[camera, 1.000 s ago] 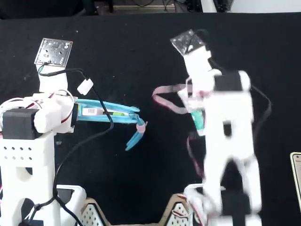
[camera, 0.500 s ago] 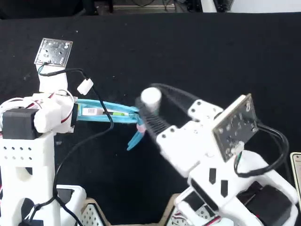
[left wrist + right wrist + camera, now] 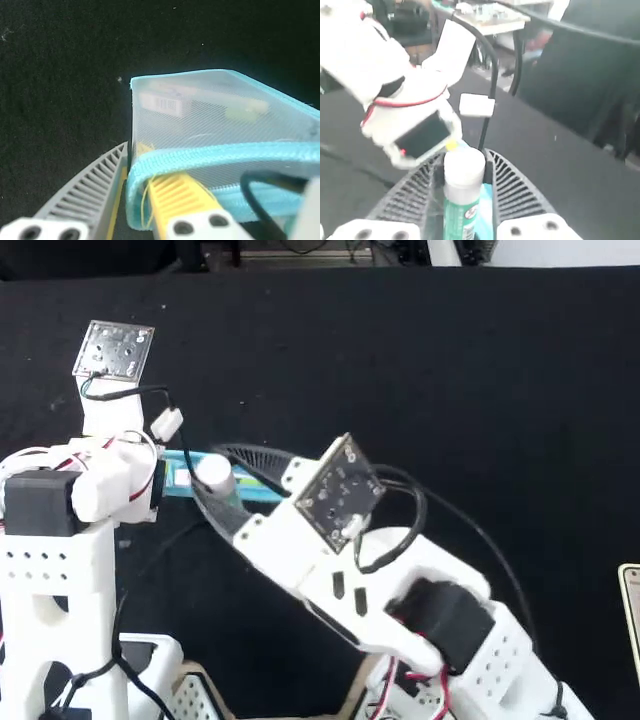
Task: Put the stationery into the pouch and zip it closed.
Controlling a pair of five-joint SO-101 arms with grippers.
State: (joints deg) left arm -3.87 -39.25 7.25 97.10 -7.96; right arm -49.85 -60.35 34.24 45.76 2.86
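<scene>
Near the tabletop's left edge, the left gripper (image 3: 131, 172) pinches the teal mesh pouch (image 3: 210, 115) by its rim while the right gripper (image 3: 464, 162), clamped on a white-capped glue stick (image 3: 462, 200), holds it over the pouch.

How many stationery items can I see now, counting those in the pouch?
3. A glue stick is held in the right gripper over the pouch; through its mesh show a white barcoded piece and a pale long piece. More may be hidden.

Pouch (image 3: 210, 115) edge pinched in L gripper (image 3: 134, 150), rest stretching right of it w/ stationery (image 3: 160, 102) inside; glue stick (image 3: 463, 185) held in R gripper (image 3: 464, 165), above pouch, just right of L gripper.
</scene>
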